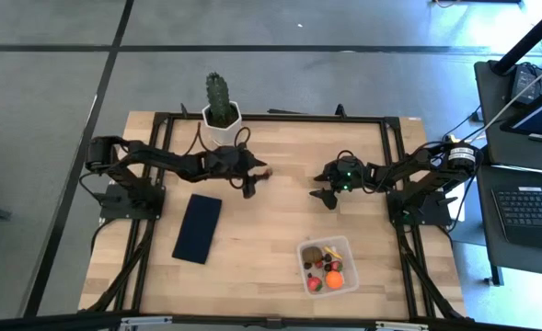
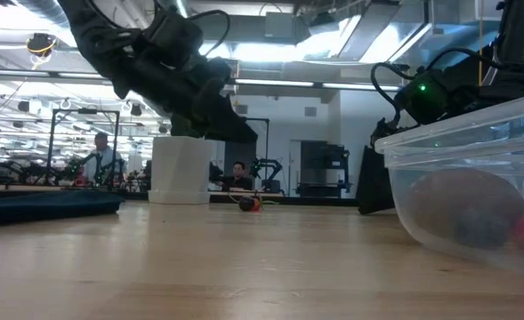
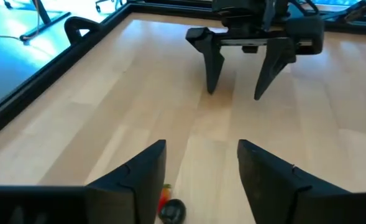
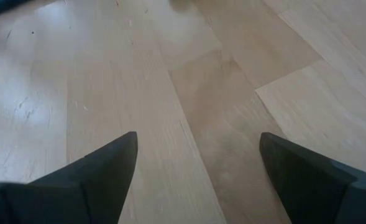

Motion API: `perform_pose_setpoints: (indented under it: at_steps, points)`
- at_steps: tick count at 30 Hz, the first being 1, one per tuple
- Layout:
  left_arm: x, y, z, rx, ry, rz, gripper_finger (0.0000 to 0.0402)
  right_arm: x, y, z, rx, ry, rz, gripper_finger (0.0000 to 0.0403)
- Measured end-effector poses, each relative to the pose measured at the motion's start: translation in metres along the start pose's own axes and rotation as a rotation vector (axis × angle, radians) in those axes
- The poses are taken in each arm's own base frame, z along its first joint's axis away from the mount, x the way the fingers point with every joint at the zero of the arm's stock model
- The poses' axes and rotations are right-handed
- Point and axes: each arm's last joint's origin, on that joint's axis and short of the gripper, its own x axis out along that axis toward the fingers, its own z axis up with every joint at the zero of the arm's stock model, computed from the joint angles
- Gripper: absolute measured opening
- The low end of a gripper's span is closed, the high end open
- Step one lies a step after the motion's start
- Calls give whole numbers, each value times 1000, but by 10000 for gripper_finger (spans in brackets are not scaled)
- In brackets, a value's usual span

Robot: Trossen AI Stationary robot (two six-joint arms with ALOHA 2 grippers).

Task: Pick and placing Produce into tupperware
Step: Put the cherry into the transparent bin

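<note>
we find the left gripper (image 1: 255,187) near the middle of the table, its fingers (image 3: 136,177) parted with nothing held between them; its wrist view shows a small red and yellow piece of produce (image 3: 166,200) lying on the wood in view between the fingers, just inside the left one, beside a dark rounded bit, not held. the high view gives that piece as a red speck (image 1: 267,170) at about three o'clock from the gripper, and the low view shows it resting on the table surface under the arm. at three o'clock from there the right gripper (image 1: 327,196) hovers with its fingers spread wide and empty; its own wrist view shows bare wood between the fingers (image 4: 102,171), while the left wrist view shows it head-on (image 3: 240,78). further out, at about five o'clock on the table, the tupperware (image 1: 344,246) holds an orange ball, red pieces and darker bits, which only the high view shows clearly; the low view shows them blurred through its clear wall (image 2: 439,160). at eight o'clock from the left gripper lies a navy rectangle (image 1: 198,227), and at eleven o'clock stands the cactus (image 1: 218,98) in its white pot.
</note>
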Motion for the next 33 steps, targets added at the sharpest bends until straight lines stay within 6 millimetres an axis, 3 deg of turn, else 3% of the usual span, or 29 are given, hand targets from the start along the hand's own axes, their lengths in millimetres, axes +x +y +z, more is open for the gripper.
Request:
perform_pose_setpoints:
  at_steps: [10,14,18,24,33]
  points:
    - [0,1,0,-4,-1,45,300,0,0,0,0,-2,0,339]
    - [0,2,0,-21,0,82,328,0,0,0,-1,-3,0,339]
    - [0,-1,0,-107,-7,86,334,0,0,0,-1,-4,0,339]
    - [0,2,-5,-103,41,136,326,0,0,0,-2,-4,-1,339]
    - [18,9,-26,-135,104,160,323,0,0,0,-5,-5,-1,339]
